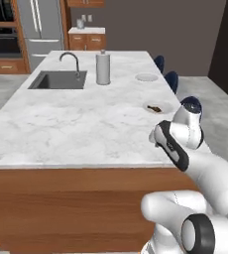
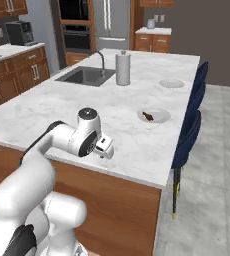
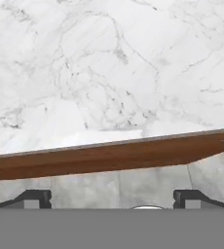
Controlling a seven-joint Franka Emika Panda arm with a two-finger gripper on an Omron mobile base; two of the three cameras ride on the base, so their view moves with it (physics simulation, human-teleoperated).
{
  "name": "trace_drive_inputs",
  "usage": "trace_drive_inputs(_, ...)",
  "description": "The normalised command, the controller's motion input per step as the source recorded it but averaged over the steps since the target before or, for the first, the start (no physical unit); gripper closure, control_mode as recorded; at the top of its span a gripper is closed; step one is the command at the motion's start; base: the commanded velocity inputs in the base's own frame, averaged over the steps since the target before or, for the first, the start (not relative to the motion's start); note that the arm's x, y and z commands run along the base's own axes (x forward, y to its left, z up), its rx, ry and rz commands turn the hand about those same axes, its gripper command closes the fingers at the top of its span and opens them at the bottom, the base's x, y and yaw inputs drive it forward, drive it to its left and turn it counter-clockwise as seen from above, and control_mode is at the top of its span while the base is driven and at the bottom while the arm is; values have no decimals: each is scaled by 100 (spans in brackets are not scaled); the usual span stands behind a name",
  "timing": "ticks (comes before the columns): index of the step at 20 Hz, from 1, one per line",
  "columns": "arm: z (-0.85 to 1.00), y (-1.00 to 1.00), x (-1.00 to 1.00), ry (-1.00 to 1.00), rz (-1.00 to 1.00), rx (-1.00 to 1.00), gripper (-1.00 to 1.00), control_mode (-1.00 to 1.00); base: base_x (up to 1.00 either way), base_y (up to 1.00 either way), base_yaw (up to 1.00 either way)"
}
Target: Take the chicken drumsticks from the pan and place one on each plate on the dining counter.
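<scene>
The left base view looks forward and down from behind the arm's left side, along the dining counter [image 1: 76, 124] toward the sink [image 1: 58, 80] and the far cabinets. The right base view covers the same counter [image 2: 87, 107] from behind the arm's right side — the sink [image 2: 85, 76] and both plates [image 2: 154, 116] appear in each. The hand view sits close, facing down over the counter's marble edge [image 3: 109, 146] — floor below.
</scene>
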Motion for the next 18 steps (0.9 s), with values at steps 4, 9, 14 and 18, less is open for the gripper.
trace_drive_inputs(4, 0, 0, 0, 0, 0, 0, -100, 100, -42, 57, 86)
trace_drive_inputs(9, 0, 0, 0, 0, 0, 0, -100, 100, -21, 60, 97)
trace_drive_inputs(14, 0, 0, 0, 0, 0, 0, -100, 100, 17, 65, 70)
trace_drive_inputs(18, 0, 0, 0, 0, 0, 0, -100, 100, 76, 54, 38)
